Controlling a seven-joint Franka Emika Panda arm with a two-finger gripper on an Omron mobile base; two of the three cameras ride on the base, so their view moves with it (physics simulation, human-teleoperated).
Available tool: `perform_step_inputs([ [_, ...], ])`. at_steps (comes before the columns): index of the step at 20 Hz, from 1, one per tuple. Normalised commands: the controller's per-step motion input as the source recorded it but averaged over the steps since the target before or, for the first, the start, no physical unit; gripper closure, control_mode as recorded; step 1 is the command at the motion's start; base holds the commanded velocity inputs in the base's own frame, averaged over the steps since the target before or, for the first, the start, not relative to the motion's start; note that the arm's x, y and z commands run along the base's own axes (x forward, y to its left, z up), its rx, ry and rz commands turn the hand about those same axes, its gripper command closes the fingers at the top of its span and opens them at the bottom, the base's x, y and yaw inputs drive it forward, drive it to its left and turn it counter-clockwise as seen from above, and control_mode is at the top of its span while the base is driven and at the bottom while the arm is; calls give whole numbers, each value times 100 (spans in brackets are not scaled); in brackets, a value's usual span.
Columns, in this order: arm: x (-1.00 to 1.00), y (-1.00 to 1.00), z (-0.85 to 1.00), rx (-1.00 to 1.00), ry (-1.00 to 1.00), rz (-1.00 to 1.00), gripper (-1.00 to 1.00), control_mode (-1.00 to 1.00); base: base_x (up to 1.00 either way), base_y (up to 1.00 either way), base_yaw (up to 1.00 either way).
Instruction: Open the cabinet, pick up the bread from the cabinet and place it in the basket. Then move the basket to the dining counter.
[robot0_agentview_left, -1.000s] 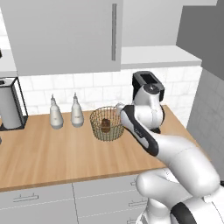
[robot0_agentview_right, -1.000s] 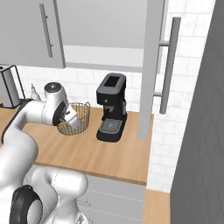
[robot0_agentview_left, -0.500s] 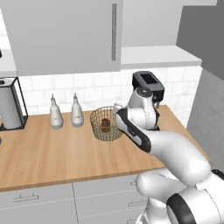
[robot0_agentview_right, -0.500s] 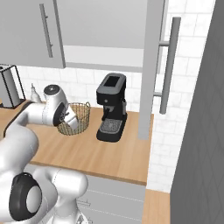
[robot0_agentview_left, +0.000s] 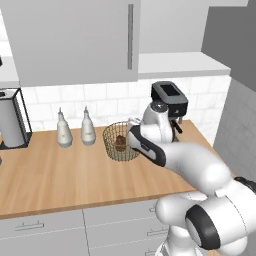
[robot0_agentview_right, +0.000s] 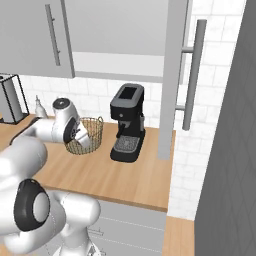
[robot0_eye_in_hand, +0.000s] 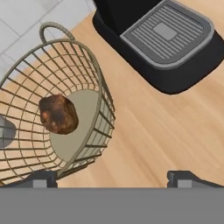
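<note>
The wire basket (robot0_eye_in_hand: 94, 83) stands on the wooden worktop, and the dark brown bread (robot0_eye_in_hand: 58, 114) lies inside it on its round floor. My gripper (robot0_eye_in_hand: 113, 179) hovers above the basket's right rim, open, with only bare wood between its fingertips (robot0_eye_in_hand: 43, 179). In the base views the basket (robot0_agentview_left: 114, 149) (robot0_agentview_right: 94, 131) sits just left of the coffee machine, with my hand close against its near right side. The bread (robot0_agentview_left: 120, 144) shows through the mesh. The cabinet (robot0_agentview_left: 75, 40) hangs above, its right door (robot0_agentview_right: 175, 75) swung open off the white shelf (robot0_agentview_right: 117, 65). The dining counter is out of view.
A black coffee machine (robot0_agentview_left: 170, 102) (robot0_agentview_right: 127, 122) stands right of the basket, its drip tray (robot0_eye_in_hand: 166, 33) near my gripper. Two white bottles (robot0_agentview_left: 63, 134) (robot0_agentview_left: 88, 132) and a metal-framed appliance (robot0_agentview_left: 10, 122) stand to the left. A grey wall (robot0_agentview_right: 230, 150) closes the right side.
My arm has swung its forearm higher while the hand stays beside the basket. The jaws remain open. Basket and bread have not moved.
</note>
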Motion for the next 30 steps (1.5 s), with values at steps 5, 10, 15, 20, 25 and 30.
perform_step_inputs([
  [5, 15, 0, -26, 0, 1, -1, -100, -100, 0, 0, 0],
  [10, 15, 0, -26, 0, 2, 0, -100, -100, 0, 0, 0],
  [15, 10, 0, -14, 0, 3, 0, -100, -100, 0, 0, 0],
  [20, 10, 9, 0, 0, 1, 0, -100, -100, 0, 0, 0],
  [25, 17, 14, 0, 0, 1, 0, -100, -100, 0, 0, 0],
  [30, 19, 3, -7, 0, 4, 0, -100, -100, 0, 0, 0],
])
